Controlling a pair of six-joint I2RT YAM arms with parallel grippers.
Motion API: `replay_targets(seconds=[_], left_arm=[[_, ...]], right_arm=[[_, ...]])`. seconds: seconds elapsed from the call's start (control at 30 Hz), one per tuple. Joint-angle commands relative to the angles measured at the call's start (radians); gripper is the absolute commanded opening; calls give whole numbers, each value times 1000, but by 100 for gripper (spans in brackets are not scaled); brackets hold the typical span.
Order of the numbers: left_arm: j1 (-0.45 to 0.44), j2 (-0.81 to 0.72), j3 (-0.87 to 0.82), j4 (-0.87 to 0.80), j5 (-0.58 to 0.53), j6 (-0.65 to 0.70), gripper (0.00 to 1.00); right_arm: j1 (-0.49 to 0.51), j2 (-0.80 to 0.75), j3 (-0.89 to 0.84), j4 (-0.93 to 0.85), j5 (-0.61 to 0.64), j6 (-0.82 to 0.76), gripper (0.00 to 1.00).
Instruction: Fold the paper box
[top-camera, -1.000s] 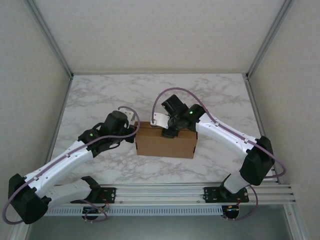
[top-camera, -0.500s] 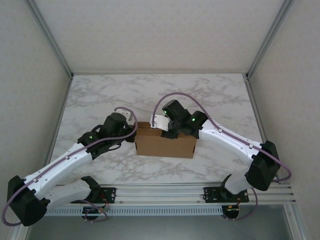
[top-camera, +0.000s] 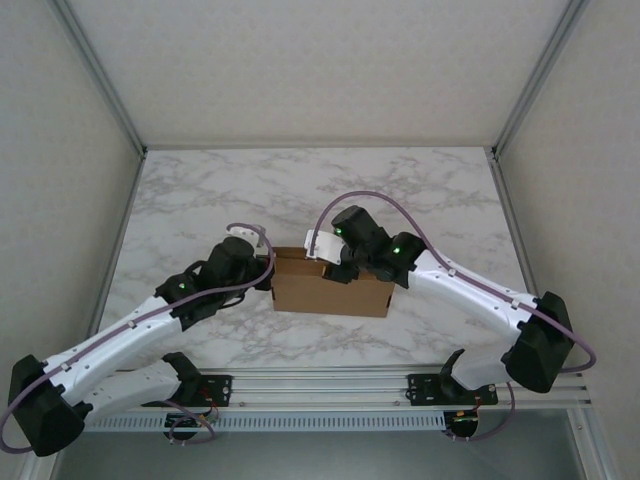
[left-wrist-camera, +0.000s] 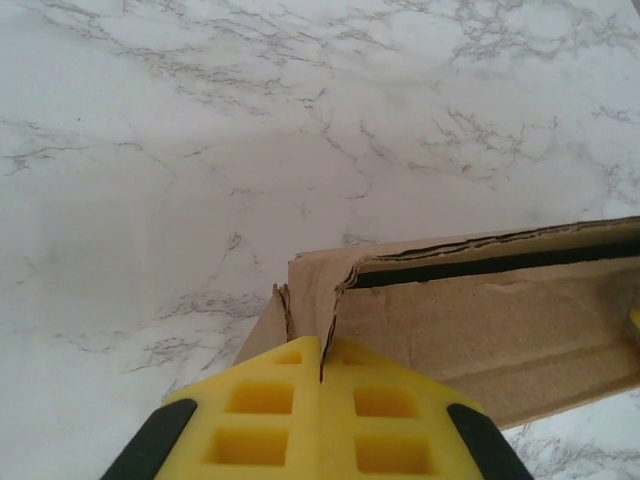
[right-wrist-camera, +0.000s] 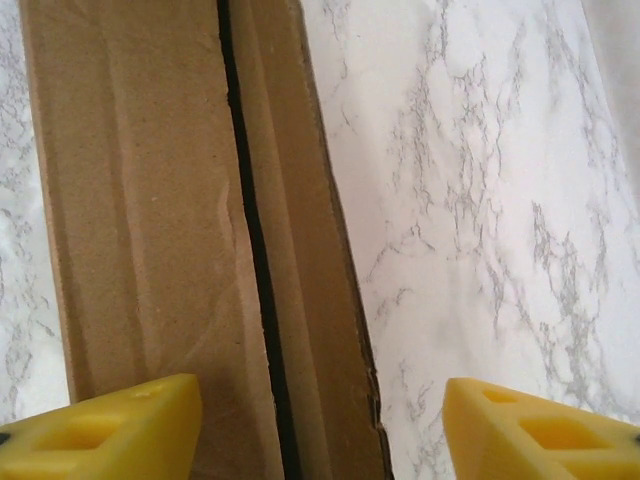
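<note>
Brown box (top-camera: 330, 288) lying on worktop (top-camera: 200, 200), dark seam (right-wrist-camera: 252, 250) gaping along top, left pincer (left-wrist-camera: 320, 395) pressing together at nine o'clock corner, right pincer (right-wrist-camera: 320, 395) standing apart.

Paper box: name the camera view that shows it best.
Top external: the whole paper box, both ends included. Left wrist gives one corner by the left claw; right wrist, its seam past the open right claw.

Bright, even light, soft shadows beside the paper box (top-camera: 330, 290), wrist views slightly blurred up close.
</note>
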Motion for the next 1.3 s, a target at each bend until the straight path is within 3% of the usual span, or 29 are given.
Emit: replay_targets(seconds=[0.0,0.3,0.47,0.53,0.67,0.83,0.97,1.1,1.27], left_arm=[[-43,19,-32,-84,-38,-33,0],[-92,12,-66,-94,-129,-48,0],[-124,13,-70,-92,-163,-53,0],[-133,14,-66,-96,-177,-49,0],[-139,15,-62,-92,-190,-36,0],[-141,20,-54,-78,-203,-14,0],[-141,15,-48,-68,-201,5,0],[-142,9,-41,-73,-220,29,0],[-142,-18,-59,-52,-217,48,0]], right_arm=[[10,-58,-20,15,-44,39,75],[-12,-208,32,76,-101,208,99],[-58,-298,50,209,99,498,99],[-112,-306,122,106,113,624,99],[-256,-272,226,-120,-53,668,99],[-267,-364,146,-192,2,550,97],[-284,-391,119,-336,40,336,76],[-336,-500,14,-337,-20,138,46],[-409,-435,-2,-465,-83,13,52]])
